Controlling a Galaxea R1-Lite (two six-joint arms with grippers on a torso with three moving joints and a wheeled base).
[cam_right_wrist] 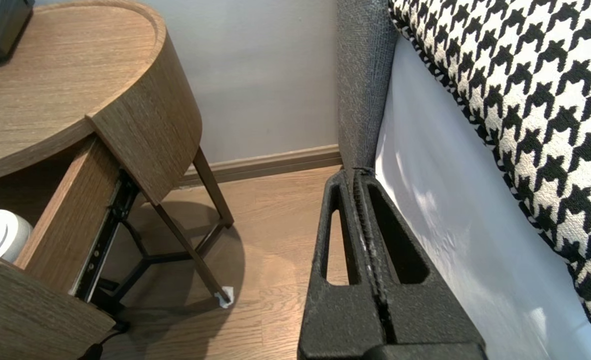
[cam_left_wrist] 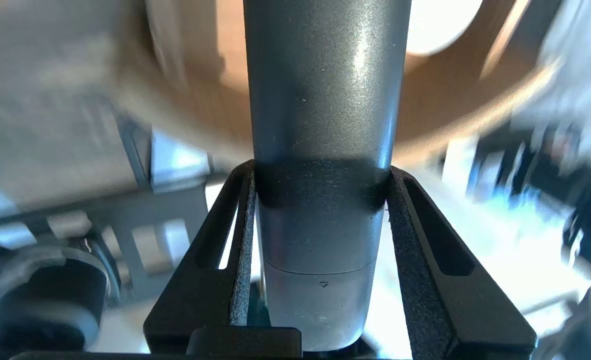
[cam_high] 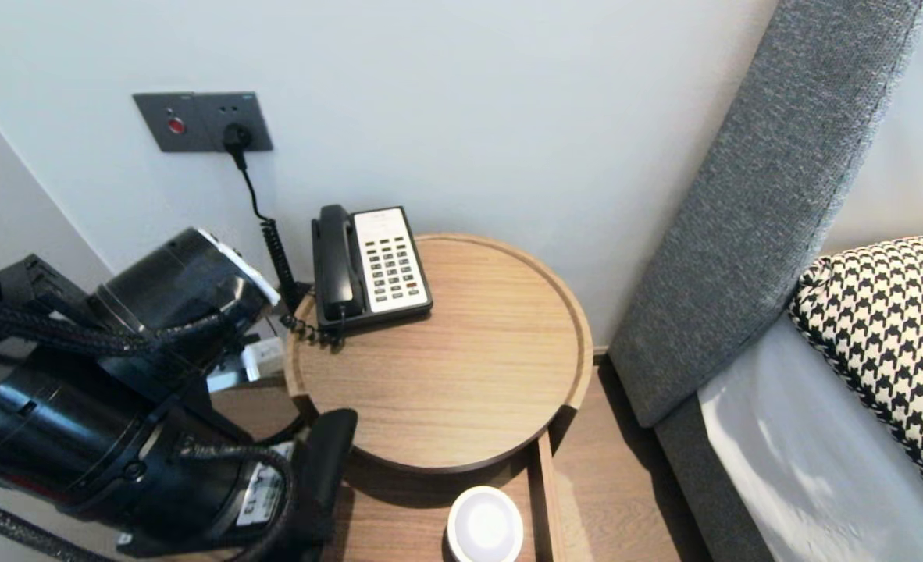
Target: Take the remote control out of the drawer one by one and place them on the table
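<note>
Left gripper (cam_left_wrist: 320, 170) clamped on grey cylinder (cam_left_wrist: 325, 90), held near open drawer (cam_high: 544, 492); grasp done, cylinder not yet set down, I judge. Right gripper (cam_right_wrist: 358, 175) closed, empty, parked beside bed (cam_right_wrist: 450, 210)

Satin metallic cylinder (cam_left_wrist: 325, 100), matt grained wood table (cam_high: 461, 375)

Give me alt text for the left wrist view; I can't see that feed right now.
The left gripper holds a smooth grey cylinder with a dark band, its jaws pressed against both sides. Behind it, blurred, are a curved wooden edge and a white round object.
</note>
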